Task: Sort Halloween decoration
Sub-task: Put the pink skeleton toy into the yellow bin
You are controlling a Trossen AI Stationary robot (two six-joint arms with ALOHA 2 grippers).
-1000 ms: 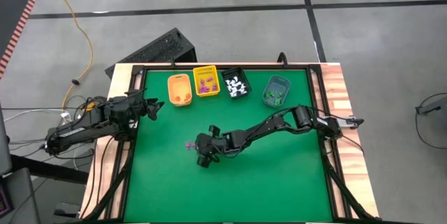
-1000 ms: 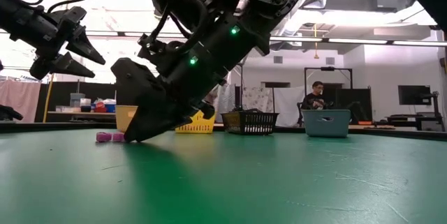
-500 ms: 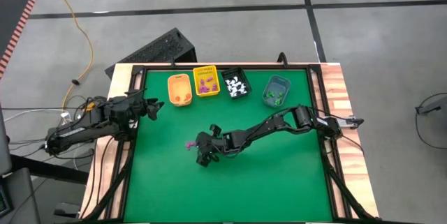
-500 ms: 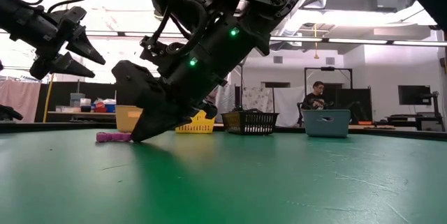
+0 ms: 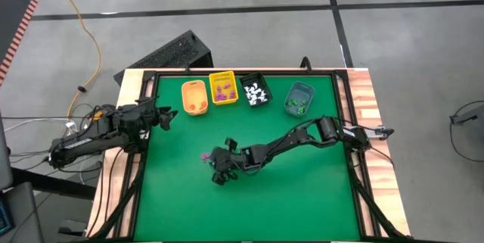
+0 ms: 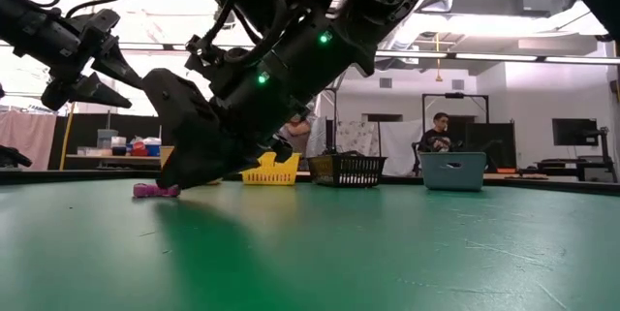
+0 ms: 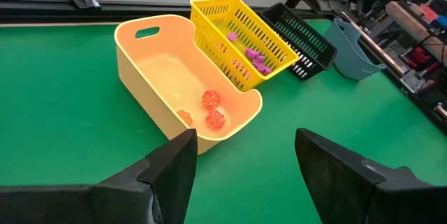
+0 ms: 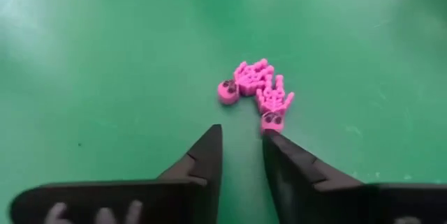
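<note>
Lying on the green tabletop (image 5: 302,190), two pink skeleton-hand trinkets (image 8: 260,91) are seen just ahead of the right gripper (image 8: 241,155). Its fingers are held nearly together, with only a narrow gap, and nothing is pinched. The left gripper (image 7: 241,165) is kept spread before the orange bin (image 7: 157,77).

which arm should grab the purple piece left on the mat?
Right. The right gripper is already down beside the purple trinkets, fingers narrowly apart and nothing between them. The left gripper waits open at the mat's left edge, facing the orange bin.
</note>
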